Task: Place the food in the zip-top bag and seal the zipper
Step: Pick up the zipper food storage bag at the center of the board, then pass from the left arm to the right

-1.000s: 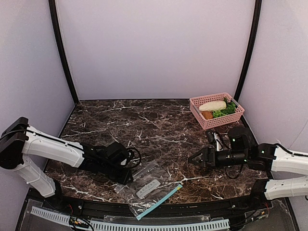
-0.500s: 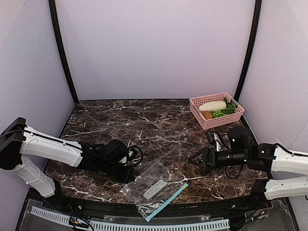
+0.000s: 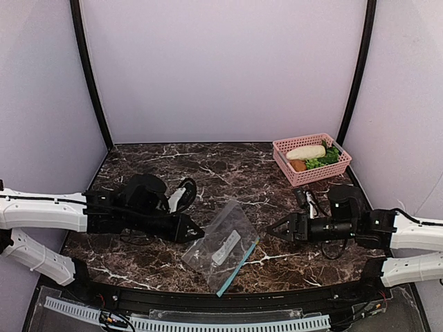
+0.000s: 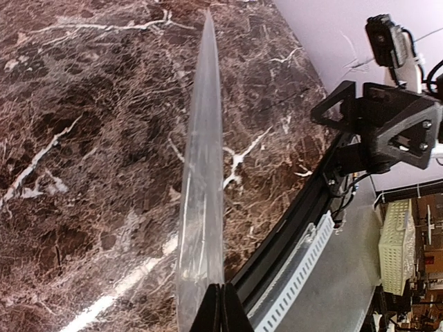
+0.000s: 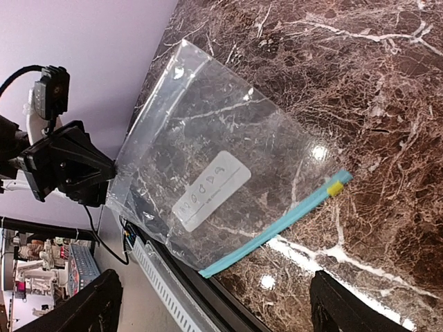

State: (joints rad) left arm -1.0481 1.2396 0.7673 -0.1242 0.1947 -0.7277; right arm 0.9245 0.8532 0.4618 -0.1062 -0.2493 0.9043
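The clear zip-top bag point(image 3: 221, 250) is held up above the front part of the table, and my left gripper point(image 3: 191, 232) is shut on its left corner. The teal zipper point(image 3: 239, 266) runs along the bag's right edge, facing my right gripper point(image 3: 272, 232), which is open and empty a short way to the right. In the left wrist view the bag point(image 4: 202, 173) is edge-on above my shut fingertips point(image 4: 222, 308). The right wrist view shows the bag point(image 5: 208, 145), its white label point(image 5: 211, 190), the zipper point(image 5: 277, 225) and a yellow slider point(image 5: 335, 187). The food, an orange lump point(image 3: 298, 165) and green leaves point(image 3: 325, 158), is in the basket.
A pink basket point(image 3: 291, 144) stands at the back right; a pale long vegetable point(image 3: 305, 152) also lies in it. The black front rail point(image 3: 208, 294) runs just under the bag's lower corner. Purple walls close off the back and sides.
My left gripper has lifted the bag up. The bag has turned, so its zipper now faces the right gripper. The right arm barely moved.
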